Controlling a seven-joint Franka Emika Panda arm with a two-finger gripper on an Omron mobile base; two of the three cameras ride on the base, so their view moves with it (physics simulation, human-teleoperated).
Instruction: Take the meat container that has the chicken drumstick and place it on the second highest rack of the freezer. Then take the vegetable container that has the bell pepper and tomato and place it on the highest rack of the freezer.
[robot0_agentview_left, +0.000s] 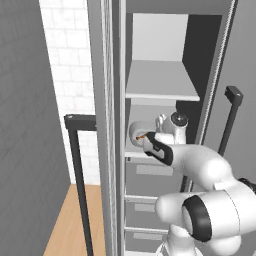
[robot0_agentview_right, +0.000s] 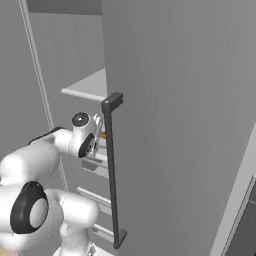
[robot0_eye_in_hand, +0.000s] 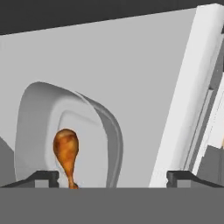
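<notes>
Fingertips (robot0_eye_in_hand: 41, 176) are standing wide open, gripping nothing, with the meat container (robot0_eye_in_hand: 65, 131) and chicken drumstick (robot0_eye_in_hand: 66, 151) sitting just past the left one. Guessing it's light, stiff and a bit slick, so I'd be pinching that raised rim.

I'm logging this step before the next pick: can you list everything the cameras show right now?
freezer: one, grey, open ahead of the base
highest rack: one, pale grey, upper open shelf
lower rack: one, pale grey, under the tray
tray: one, pale grey, on the lower rack between the open fingertips
drumstick: one, orange-brown, in the tray
drawers: grey, below the racks
door handles: two dark vertical bars
wall: white tile, left of the freezer
floor: wood, lower left
gripper: one, dark tips, open
arm: one, white
</notes>
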